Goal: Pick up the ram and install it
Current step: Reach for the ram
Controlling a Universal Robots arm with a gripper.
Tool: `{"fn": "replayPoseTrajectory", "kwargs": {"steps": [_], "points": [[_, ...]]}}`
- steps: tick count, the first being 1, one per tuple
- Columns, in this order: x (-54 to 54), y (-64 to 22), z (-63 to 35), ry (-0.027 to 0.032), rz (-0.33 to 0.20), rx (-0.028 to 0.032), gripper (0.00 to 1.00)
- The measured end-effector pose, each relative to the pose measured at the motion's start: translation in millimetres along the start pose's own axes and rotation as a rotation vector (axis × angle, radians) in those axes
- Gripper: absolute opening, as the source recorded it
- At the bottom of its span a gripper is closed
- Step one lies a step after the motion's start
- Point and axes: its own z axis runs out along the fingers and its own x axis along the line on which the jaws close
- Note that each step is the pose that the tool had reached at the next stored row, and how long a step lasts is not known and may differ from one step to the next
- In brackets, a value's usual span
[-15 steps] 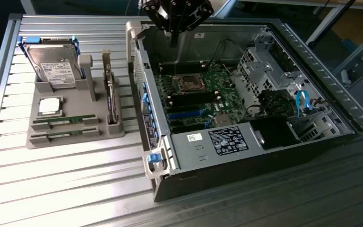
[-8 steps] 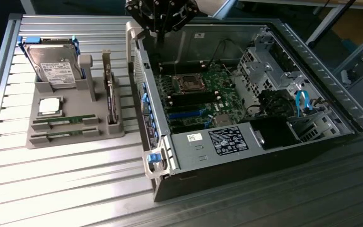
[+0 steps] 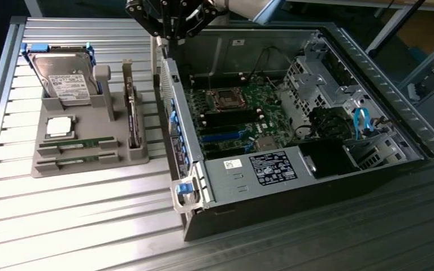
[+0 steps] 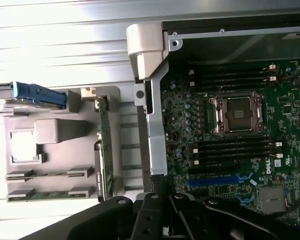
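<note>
Two ram sticks, thin and green, lie in slots at the front of a grey holder [image 3: 89, 169]: one ram stick [image 3: 77, 145] behind the other [image 3: 77, 162]. In the wrist view the ram sticks [image 4: 45, 175] [image 4: 45, 194] lie side by side in the holder [image 4: 20, 125]. My gripper [image 3: 173, 34] hangs high over the left wall of the open computer case [image 3: 293, 186], well away from the sticks. Its fingers are shut with nothing between them. The black gripper body [image 4: 190, 220] edges the wrist view. Black memory slots [image 4: 235, 147] flank the bare processor socket [image 4: 236, 114].
The holder also carries a hard drive [image 3: 65, 79], a square silver processor chip [image 3: 59, 127] and an upright dark card [image 3: 133, 113]. The case's side wall [image 3: 173, 130] stands between holder and motherboard [image 3: 239, 113]. The ribbed metal table [image 3: 81, 226] extends to the front.
</note>
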Motion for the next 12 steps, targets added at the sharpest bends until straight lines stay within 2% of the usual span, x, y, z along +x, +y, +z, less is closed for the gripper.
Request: {"fn": "replayPoseTrajectory", "kwargs": {"steps": [4, 12], "points": [[17.1, -1.3, -0.4, 0.0, 0.0, 0.0, 0.1], [38.2, -2.9, -0.9, 0.0, 0.0, 0.0001, 0.1]]}}
